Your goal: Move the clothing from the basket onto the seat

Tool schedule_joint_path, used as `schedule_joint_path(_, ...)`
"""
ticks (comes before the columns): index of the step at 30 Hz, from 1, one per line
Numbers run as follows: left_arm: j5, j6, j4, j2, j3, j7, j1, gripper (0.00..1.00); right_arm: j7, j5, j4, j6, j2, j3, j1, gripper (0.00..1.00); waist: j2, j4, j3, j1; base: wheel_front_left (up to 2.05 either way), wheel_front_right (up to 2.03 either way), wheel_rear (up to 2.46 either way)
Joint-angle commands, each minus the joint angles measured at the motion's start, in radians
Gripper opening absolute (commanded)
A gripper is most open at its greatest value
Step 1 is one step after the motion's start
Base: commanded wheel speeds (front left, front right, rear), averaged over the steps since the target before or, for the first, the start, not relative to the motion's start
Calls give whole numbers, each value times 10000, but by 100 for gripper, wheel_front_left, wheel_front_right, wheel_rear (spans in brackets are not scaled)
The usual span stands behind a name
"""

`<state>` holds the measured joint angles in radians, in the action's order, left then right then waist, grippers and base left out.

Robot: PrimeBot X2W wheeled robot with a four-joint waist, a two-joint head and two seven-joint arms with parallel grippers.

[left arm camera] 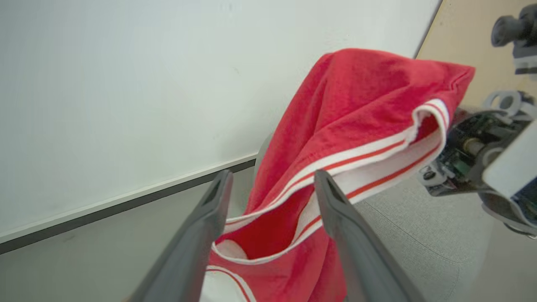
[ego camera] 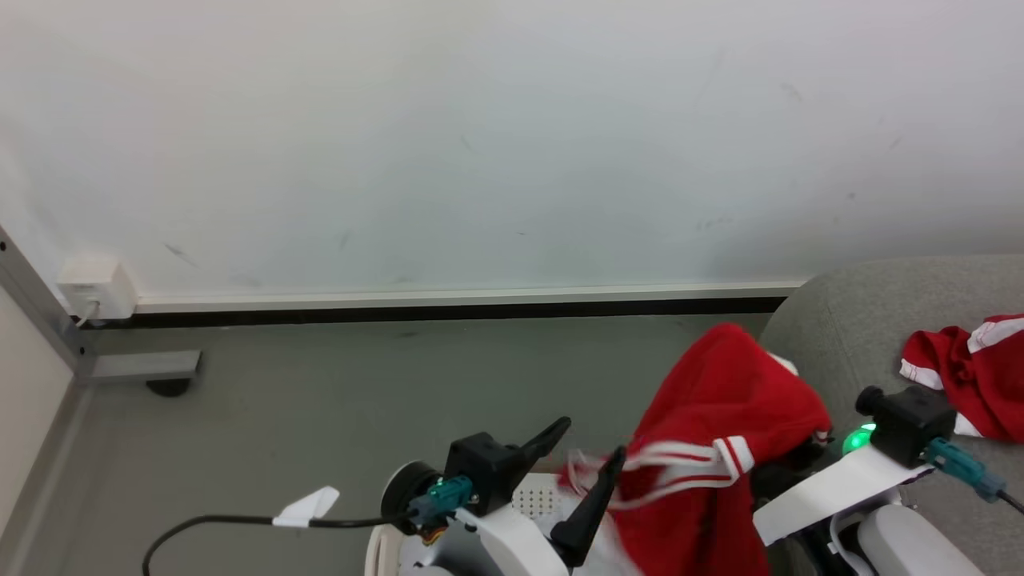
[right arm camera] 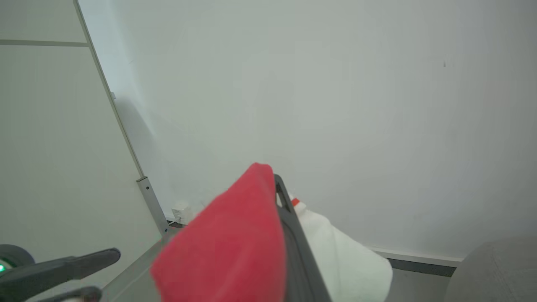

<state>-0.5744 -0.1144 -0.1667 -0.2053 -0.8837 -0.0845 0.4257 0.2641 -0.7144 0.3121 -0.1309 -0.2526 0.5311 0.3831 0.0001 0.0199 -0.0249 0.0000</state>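
Note:
A red garment with white stripes point(ego camera: 720, 416) hangs in the air beside the seat's rounded end, draped over my right gripper. In the right wrist view, red cloth point(right arm camera: 235, 247) covers one finger of that right gripper point(right arm camera: 268, 184), which is shut on the clothing. My left gripper point(ego camera: 588, 452) stands open just left of the striped hem, its fingers point(left arm camera: 218, 201) spread and the garment point(left arm camera: 356, 126) hanging beyond them. A second red garment point(ego camera: 968, 368) lies on the grey seat point(ego camera: 840, 320). A cream perforated patch point(ego camera: 536, 500), apparently the basket, peeks out below the left gripper.
A pale wall with a dark baseboard point(ego camera: 448, 310) runs across the back above grey floor point(ego camera: 320, 400). A white socket box point(ego camera: 96, 288) and a metal partition foot point(ego camera: 144, 366) sit at the left. A black cable with a white tag point(ego camera: 308, 508) trails from the left wrist.

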Motion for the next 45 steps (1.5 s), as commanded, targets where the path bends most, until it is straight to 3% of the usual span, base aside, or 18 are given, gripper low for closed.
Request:
schedule_joint_path(1, 79, 1, -88, -24, -7, -96, -159, 100, 2, -21, -94, 3, -54, -98, -128, 0, -1, -45, -2, 0, 0, 0, 0)
schedule_joint_path(21, -7, 259, -717, 240, -232, -798, -112, 100, 3, 194, -632, 3, -412, -1016, -421, 0, -1, -762, 59, 0, 0, 0, 0)
schedule_joint_path(39, 120, 610, -683, 659, -823, -862, 136, 100, 3, 381, -1721, 3, -978, -1720, -711, 0, -1, -2606, 333, 0, 0, 0, 0)
schedule_joint_path(45, 164, 696, -735, 817, -960, -881, 295, 100, -48, 345, -2089, 3, -1155, -2076, -927, 0, -1, -2911, 480, 0, 0, 0, 0)
